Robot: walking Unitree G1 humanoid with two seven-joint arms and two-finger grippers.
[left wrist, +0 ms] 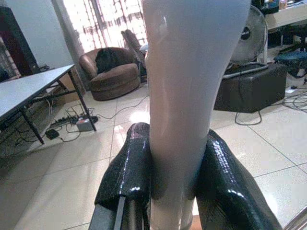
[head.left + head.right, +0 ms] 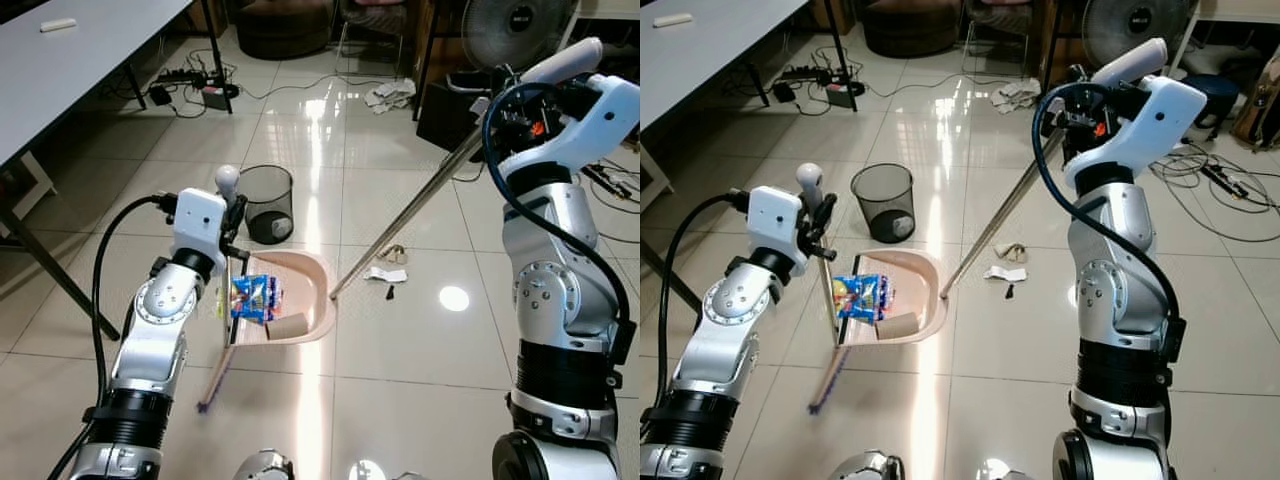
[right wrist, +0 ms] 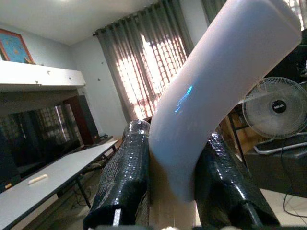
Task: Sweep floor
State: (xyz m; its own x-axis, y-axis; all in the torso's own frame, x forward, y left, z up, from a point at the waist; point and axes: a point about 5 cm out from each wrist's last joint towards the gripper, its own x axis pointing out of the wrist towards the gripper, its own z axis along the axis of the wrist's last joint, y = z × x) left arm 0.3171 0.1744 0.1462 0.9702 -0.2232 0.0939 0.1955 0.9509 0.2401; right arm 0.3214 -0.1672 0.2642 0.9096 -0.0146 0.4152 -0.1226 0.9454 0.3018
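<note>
Floor (image 2: 400, 380) bears one dustpan (image 2: 300, 290) (two items inside); both arms' jaws clamp their handles.

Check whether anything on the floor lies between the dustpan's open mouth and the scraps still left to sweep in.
The dustpan's own body lies between them. The scraps lie on bare tile just beyond the dustpan; the long metal handle's lower end touches down at its rim, beside that gap.

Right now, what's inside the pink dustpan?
Inside the pink dustpan lie a blue snack packet and a cardboard tube. Anything underneath the packet is covered, so I cannot tell.
</note>
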